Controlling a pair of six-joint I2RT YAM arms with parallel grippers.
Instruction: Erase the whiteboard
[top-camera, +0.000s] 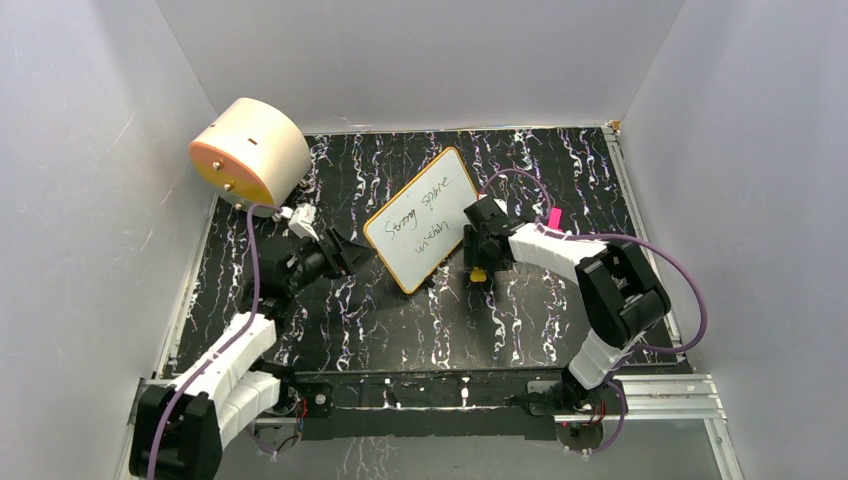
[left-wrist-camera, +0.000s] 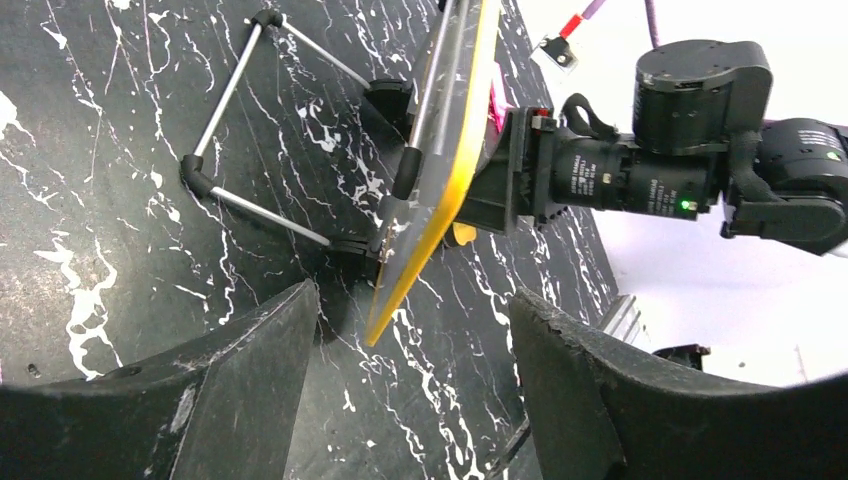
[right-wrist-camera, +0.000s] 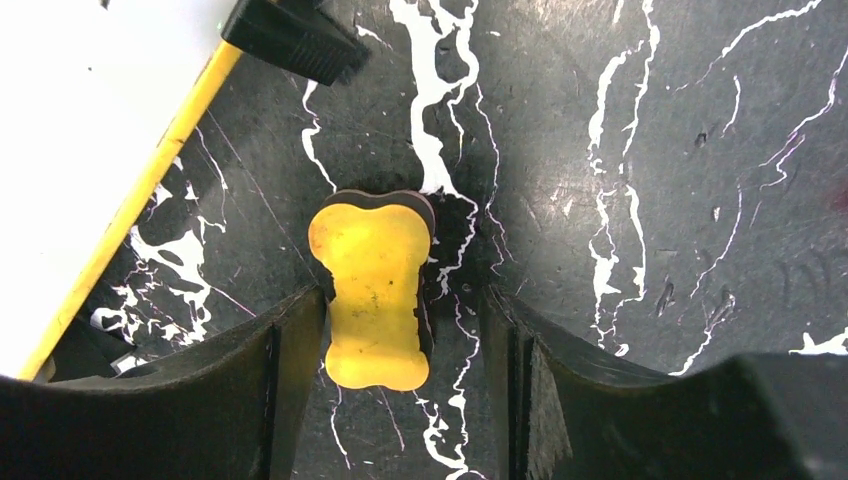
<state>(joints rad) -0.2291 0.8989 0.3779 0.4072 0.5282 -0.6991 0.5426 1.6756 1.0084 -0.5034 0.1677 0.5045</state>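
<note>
The whiteboard (top-camera: 420, 218) stands tilted on a stand of silver rods with black joints mid-table, with dark handwriting on its face. I see its yellow-orange edge in the left wrist view (left-wrist-camera: 440, 170) and a corner in the right wrist view (right-wrist-camera: 90, 120). A yellow bone-shaped eraser (right-wrist-camera: 372, 295) lies flat on the table by the board's right lower edge (top-camera: 478, 273). My right gripper (right-wrist-camera: 400, 310) is open over it, the eraser between the fingers and close to the left one. My left gripper (left-wrist-camera: 415, 310) is open and empty just short of the board's lower left corner (top-camera: 350, 255).
A cream cylinder (top-camera: 250, 150) with an orange face lies at the back left. A pink item (top-camera: 554, 218) shows behind the right arm. Grey walls enclose the black marbled table (top-camera: 400, 330) on three sides. The right arm's wrist (left-wrist-camera: 640, 170) is just to the right of the board.
</note>
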